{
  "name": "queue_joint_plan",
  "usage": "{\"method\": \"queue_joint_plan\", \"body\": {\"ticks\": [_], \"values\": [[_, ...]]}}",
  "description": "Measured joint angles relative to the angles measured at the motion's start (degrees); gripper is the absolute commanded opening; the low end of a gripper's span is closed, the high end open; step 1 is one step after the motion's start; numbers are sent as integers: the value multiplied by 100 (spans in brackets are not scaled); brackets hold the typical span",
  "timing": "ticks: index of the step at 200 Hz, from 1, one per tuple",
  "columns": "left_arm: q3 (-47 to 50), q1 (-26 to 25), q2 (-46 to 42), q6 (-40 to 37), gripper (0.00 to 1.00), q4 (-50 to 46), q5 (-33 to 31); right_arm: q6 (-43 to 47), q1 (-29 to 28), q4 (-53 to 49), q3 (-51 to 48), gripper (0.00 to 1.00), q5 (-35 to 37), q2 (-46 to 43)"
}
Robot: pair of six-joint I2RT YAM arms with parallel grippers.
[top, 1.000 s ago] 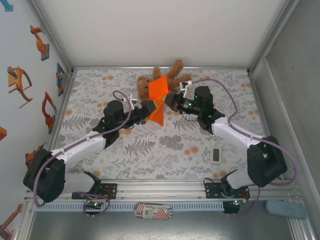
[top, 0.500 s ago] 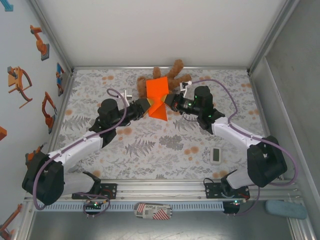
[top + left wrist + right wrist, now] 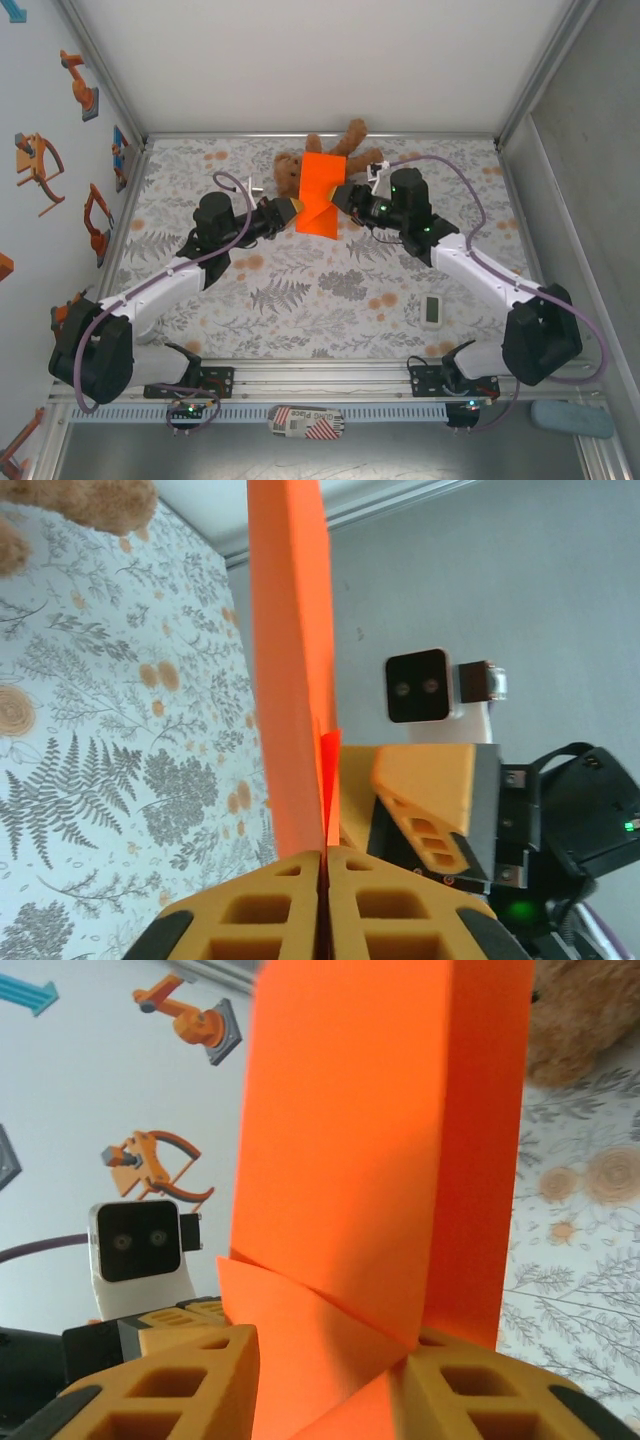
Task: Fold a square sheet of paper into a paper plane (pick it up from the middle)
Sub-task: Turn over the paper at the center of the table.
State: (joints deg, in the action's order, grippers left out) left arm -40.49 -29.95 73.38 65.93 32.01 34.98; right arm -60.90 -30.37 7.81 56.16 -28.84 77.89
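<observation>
Square sheet of paper [image 3: 320,192], creased and part-folded, is held up off the table just in front of the teddy bear [image 3: 289,172], hiding its belly from above.

Left gripper [image 3: 322,868], on the bear's head side, is pinched tight on the sheet's left edge. Its pads meet with only paper between them.

Right gripper [image 3: 330,1365], on the bear's other side, has its jaws parted with a folded flap lying in the gap. We cannot tell whether either pad touches it.

We judge this a regrip mid-fold, with the left carrying the sheet alone.

To do it well:
- Hold the left pinch firm, with no twist. Thin paper hung from one edge will sag and swing.
- Draw the right straight back, away from the bear, so no finger snags the flap or pulls the crease open.
- Re-take near the centre crease, clear of the bear's paws.
</observation>
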Motion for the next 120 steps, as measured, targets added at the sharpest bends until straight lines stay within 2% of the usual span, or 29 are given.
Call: {"method": "queue_joint_plan", "body": {"ticks": [25,29,50,62,78,98,120], "values": [[-4,11,-26,-328,8,-437,-46,352,-4,-782,190,53,474,-254],[-9,11,-37,-391,8,-549,-70,417,-4,-883,203,59,553,-295],[-192,11,-214,-1049,8,-1700,-402,667,-4,-1539,264,70,1071,-507],[-402,11,-341,-1453,8,-2415,-710,831,-4,-1867,273,71,1338,-601],[-793,-9,-522,-2072,3,-3438,-1298,970,-4,-2234,273,70,1617,-673],[-1399,-131,-560,-2721,2,-4614,-2216,1143,-4,-2566,278,70,1888,-697],[-2059,-485,-332,-3244,3,-5735,-3432,1331,-4,-2892,317,70,2218,-699]]}}
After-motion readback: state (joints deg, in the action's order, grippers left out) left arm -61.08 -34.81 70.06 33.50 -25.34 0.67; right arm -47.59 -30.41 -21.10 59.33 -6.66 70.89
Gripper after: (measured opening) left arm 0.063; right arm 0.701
